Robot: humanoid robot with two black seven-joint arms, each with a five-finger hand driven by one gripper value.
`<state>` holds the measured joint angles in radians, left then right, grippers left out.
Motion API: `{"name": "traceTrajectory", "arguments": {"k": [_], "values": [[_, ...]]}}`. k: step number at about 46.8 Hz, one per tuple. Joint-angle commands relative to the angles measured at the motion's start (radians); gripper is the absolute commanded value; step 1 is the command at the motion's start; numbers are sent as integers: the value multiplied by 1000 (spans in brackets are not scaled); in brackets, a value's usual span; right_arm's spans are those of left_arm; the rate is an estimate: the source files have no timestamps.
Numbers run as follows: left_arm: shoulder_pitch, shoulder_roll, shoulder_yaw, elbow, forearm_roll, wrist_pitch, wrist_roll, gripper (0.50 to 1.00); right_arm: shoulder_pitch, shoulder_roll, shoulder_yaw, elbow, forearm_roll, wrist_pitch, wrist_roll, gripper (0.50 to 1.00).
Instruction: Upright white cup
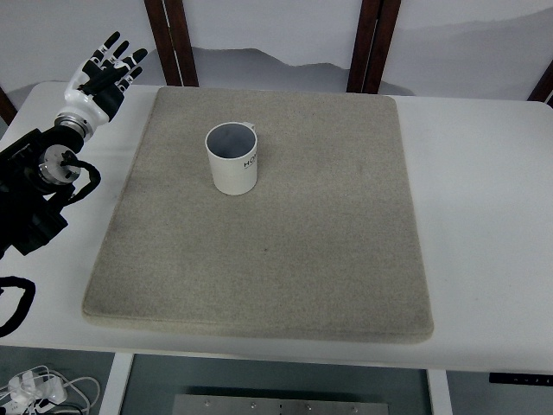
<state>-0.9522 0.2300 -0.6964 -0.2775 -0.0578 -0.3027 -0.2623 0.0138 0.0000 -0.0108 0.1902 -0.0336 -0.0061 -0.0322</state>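
Observation:
A white cup (233, 159) stands upright on the grey mat (285, 251), mouth up, with dark lettering on its side. My left hand (105, 73) is raised over the table's far left, well to the left of the cup, fingers spread and holding nothing. The black left arm (39, 186) comes in from the left edge. The right arm does not show.
The mat covers most of the white table (484, 190). Two dark wooden posts (173, 39) (371, 43) stand behind the table's far edge. White cables (34, 389) lie on the floor at the lower left.

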Motion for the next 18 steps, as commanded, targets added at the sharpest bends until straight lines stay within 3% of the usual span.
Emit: {"name": "traceTrajectory", "arguments": {"k": [1, 18], "values": [[3, 0, -2, 1, 1, -12, 0, 994, 2, 0, 0, 0, 0, 0, 0, 952], [12, -34, -3, 0, 0, -15, -2, 994, -3, 0, 0, 0, 1, 0, -2, 952]]}}
